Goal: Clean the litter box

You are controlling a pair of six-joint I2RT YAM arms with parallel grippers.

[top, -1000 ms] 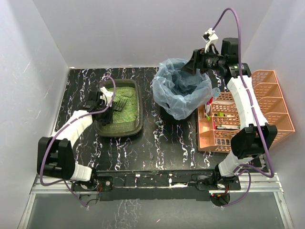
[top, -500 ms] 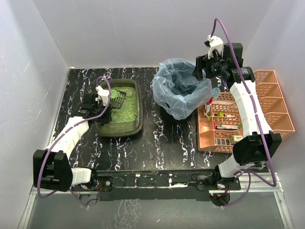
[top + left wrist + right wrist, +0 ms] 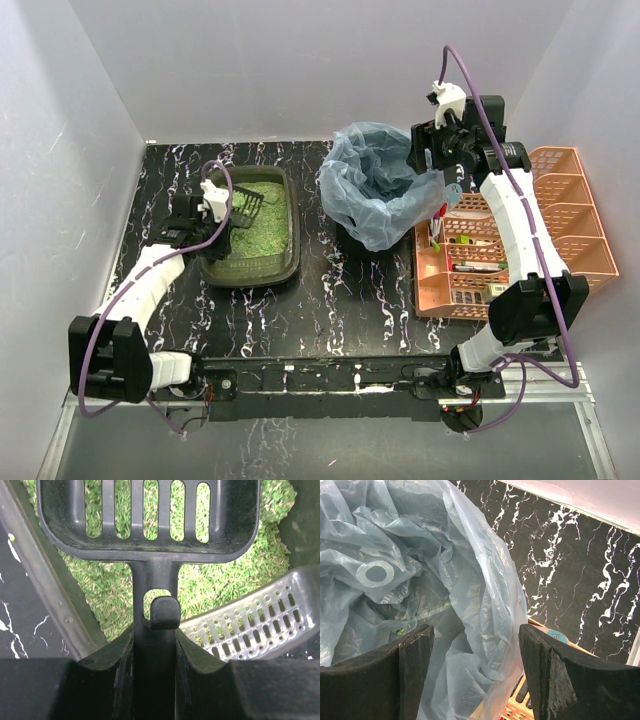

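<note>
Green granular litter (image 3: 107,582) fills the litter box (image 3: 250,277), which sits at the left rear of the black marbled table (image 3: 350,300), just left of the bin (image 3: 380,200) lined with a translucent blue bag (image 3: 395,555).

Left arm: runs from its base at the near left edge along the table's left side, with the wrist at the tray's left rim. The left gripper (image 3: 155,652) has both fingers pressed onto the handle of 1 black slotted scoop (image 3: 150,510), whose head is held over the litter at the tray's far end. The tray's own pale perforated near end lies to the right of the handle.

Right arm: rises from the near right, with the elbow over the orange organiser (image 3: 570,235), and the forearm reaches rearward. The wrist turns left toward the bin's right rim. The right gripper (image 3: 475,665) has its 2 fingers spread wide and clamps nothing. The bag shows between them, and contact with it cannot be told.
</note>
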